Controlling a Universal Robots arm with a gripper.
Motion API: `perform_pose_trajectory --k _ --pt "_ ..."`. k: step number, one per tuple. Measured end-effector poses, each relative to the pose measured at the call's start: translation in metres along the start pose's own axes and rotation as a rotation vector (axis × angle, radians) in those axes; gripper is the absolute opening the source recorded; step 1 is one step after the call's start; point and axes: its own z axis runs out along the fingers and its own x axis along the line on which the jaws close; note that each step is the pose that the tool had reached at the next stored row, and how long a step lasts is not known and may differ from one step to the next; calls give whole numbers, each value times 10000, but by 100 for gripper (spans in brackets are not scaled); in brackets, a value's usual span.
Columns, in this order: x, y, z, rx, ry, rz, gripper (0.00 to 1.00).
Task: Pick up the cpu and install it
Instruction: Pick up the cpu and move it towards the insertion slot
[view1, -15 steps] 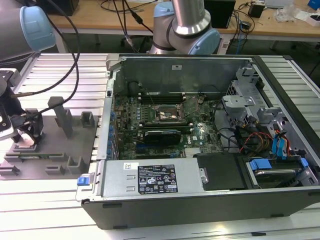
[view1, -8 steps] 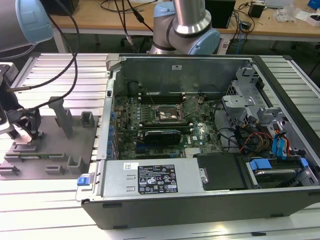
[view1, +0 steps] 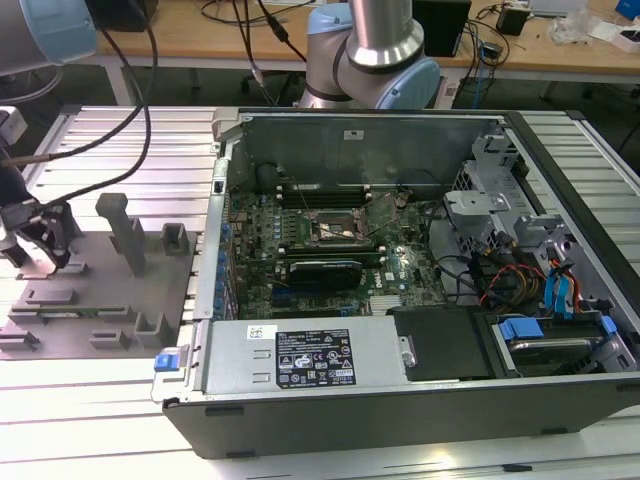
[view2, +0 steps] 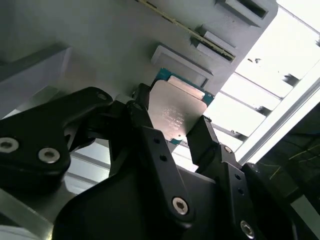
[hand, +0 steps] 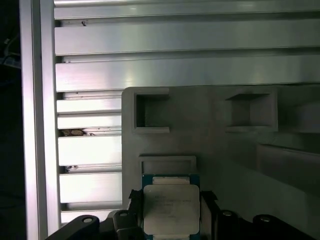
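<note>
The cpu (hand: 171, 212) is a small silvery square chip on a blue-green board. It is held just above the edge of the grey fixture plate (hand: 225, 160), beside a low grey block. In both wrist views my gripper (hand: 171, 201) straddles it, the black fingers (view2: 145, 117) pressed against two opposite edges of the cpu (view2: 175, 107). In the exterior view the gripper (view1: 40, 255) stands low over the fixture plate (view1: 100, 300) at the exterior view's left. The open black-and-metal socket (view1: 338, 232) sits on the motherboard inside the computer case (view1: 400, 380).
Grey fixture blocks (view1: 125, 232) and posts stand on the plate next to the gripper. The ribbed aluminium table (view1: 150, 150) surrounds the plate and case. Cables (view1: 120, 120) hang from the arm. A second arm's base (view1: 375, 60) stands behind the case.
</note>
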Motion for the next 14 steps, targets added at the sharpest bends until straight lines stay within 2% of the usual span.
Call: perform_pose_trajectory --k 6,14 --pt "-1 4 -83 -1 -1 -1 55" --pt "-2 20 -284 0 -1 0 55"
